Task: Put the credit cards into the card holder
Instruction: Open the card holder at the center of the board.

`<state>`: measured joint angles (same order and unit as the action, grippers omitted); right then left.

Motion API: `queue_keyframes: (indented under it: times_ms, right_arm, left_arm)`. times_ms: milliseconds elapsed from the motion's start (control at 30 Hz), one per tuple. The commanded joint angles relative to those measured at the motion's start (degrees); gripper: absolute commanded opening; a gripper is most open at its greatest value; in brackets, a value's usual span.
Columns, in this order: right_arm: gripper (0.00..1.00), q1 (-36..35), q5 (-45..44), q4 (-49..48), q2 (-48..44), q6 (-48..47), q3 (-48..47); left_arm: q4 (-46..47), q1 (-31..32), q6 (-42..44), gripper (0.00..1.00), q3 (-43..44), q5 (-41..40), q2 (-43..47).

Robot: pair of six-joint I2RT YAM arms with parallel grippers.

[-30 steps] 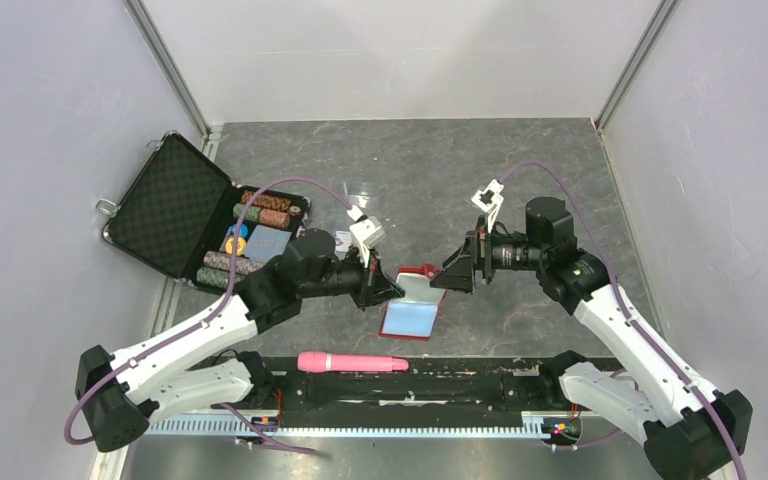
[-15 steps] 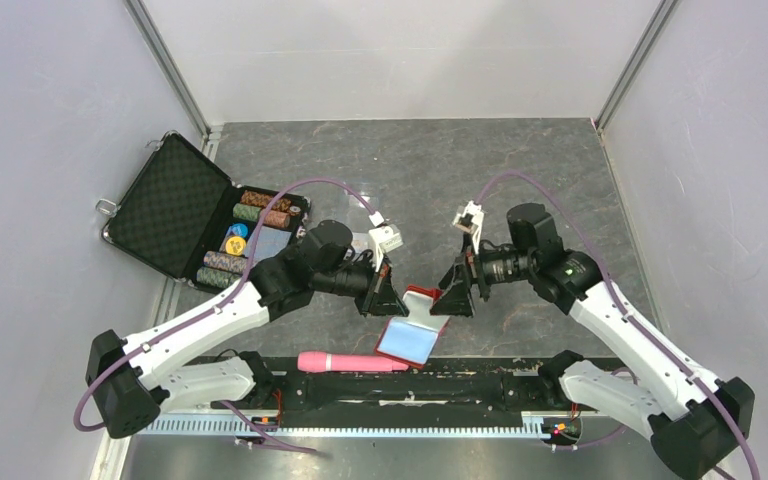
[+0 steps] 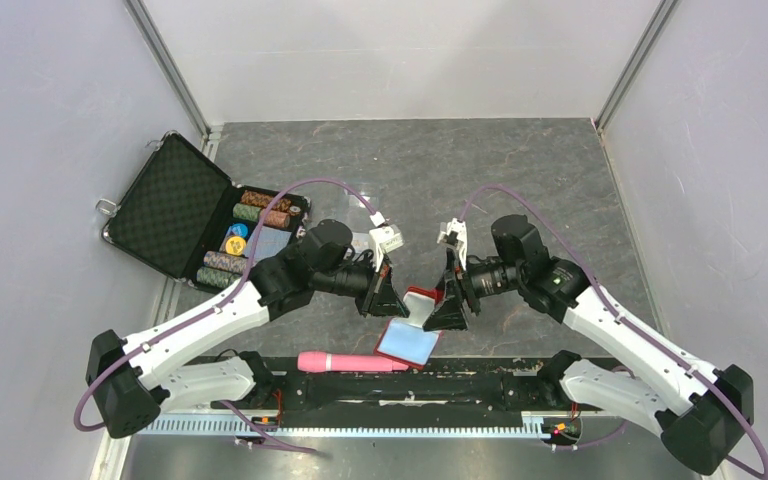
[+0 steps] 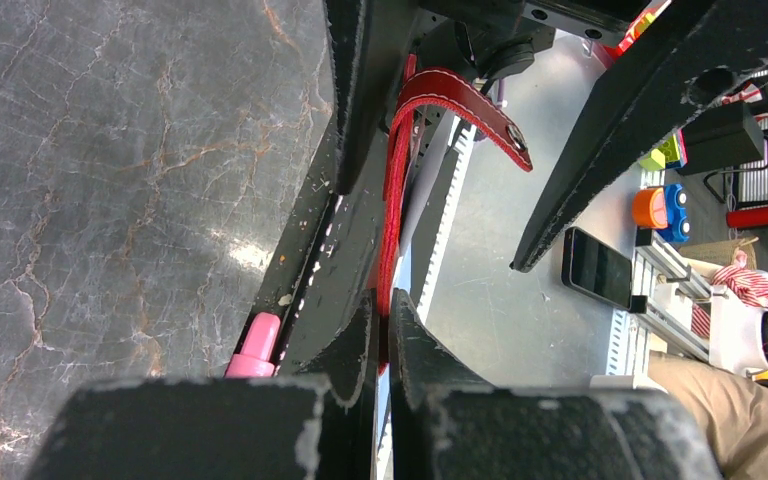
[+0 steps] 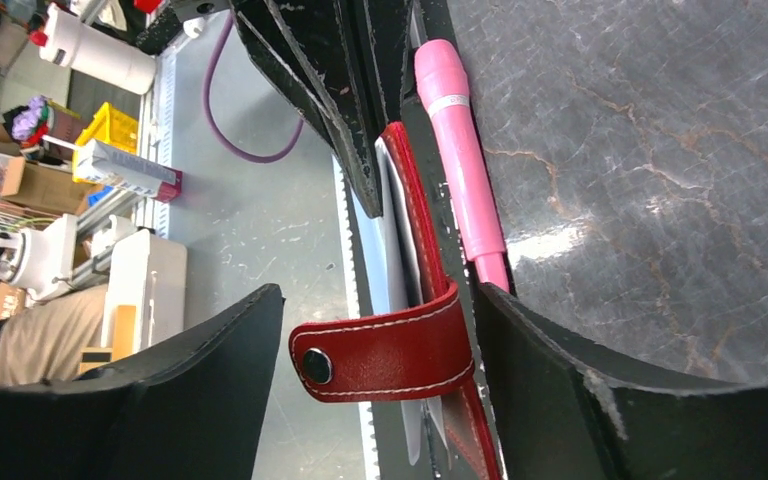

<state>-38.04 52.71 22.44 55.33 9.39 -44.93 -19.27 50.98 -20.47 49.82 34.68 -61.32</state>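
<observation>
The red card holder (image 3: pixel 418 298) hangs open between my grippers, its pale blue pockets (image 3: pixel 407 342) tilted toward the near edge. My left gripper (image 3: pixel 380 296) is shut on its red edge, as the left wrist view (image 4: pixel 381 325) shows. My right gripper (image 3: pixel 450 306) is open, with the snap tab (image 5: pixel 385 355) in the gap between its fingers (image 5: pixel 210 370) and touching neither. The tab also shows in the left wrist view (image 4: pixel 465 98). A grey-blue flat rectangle (image 3: pixel 270 243), possibly the credit cards, lies in the black case.
An open black chip briefcase (image 3: pixel 175 205) with poker chip stacks (image 3: pixel 260 208) stands at the left. A pink microphone (image 3: pixel 352 362) lies by the near edge under the card holder; it also shows in the right wrist view (image 5: pixel 460 150). A clear plastic piece (image 3: pixel 360 192) lies behind.
My left gripper carried the card holder a little nearer, then held still. My right gripper moved nearer and down, bringing its open fingers around the snap tab.
</observation>
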Motion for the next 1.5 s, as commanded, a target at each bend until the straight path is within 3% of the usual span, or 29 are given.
queue_keyframes:
  times_ms: [0, 133, 333, 400, 467, 567, 600, 633, 933, 1300, 1467]
  right_arm:
    - [0.67, -0.1, 1.7, -2.7, -2.0, 0.2, 1.6]
    - [0.55, -0.2, 1.8, -3.0, -2.9, 0.3, 2.5]
    - [0.03, -0.2, 1.8, -4.3, -3.1, 0.8, 2.1]
    - [0.0, -0.2, 0.6, -4.3, -3.1, 1.0, 1.8]
    - [0.0, -0.1, -0.8, -4.2, -3.1, 1.1, 1.6]
    - [0.0, 0.0, -4.0, -4.0, -3.3, 1.6, 1.6]
    - [0.0, 0.2, -5.2, -4.0, -3.3, 1.9, 1.7]
    - [0.0, 0.7, -6.3, -3.9, -3.1, 2.2, 1.9]
    - [0.0, 12.7, -9.8, -9.8, -2.3, 11.4, 9.4]
    - [0.0, 18.3, -16.5, -47.7, -3.4, 41.1, 32.9]
    - [0.0, 19.5, -25.0, -51.0, -4.7, 44.7, 41.2]
  left_arm:
    - [1.9, 0.3, -0.6, 0.02, 1.4, 0.6, 1.8]
    - [2.7, 0.3, -0.5, 0.02, 1.2, 0.0, 2.7]
    - [3.5, 0.3, -0.4, 0.08, 1.1, -0.7, 3.4]
    - [3.5, 0.3, -0.3, 0.15, 0.9, -1.6, 3.8]
    - [3.5, 0.3, -0.4, 0.35, 0.6, -3.8, 4.5]
    - [2.8, 0.3, -0.4, 0.72, 0.3, -9.4, 6.3]
    - [2.6, 0.3, -0.4, 0.92, 0.2, -11.3, 7.2]
    - [2.5, 0.3, -0.3, 1.0, 0.2, -13.3, 8.0]
    - [1.8, 0.2, -6.2, 1.0, -1.4, -23.7, 12.1]
    - [4.8, 0.2, -16.8, 1.0, -6.9, -23.9, 9.4]
    - [6.7, 0.2, -18.4, 1.0, -9.3, -23.9, 10.1]
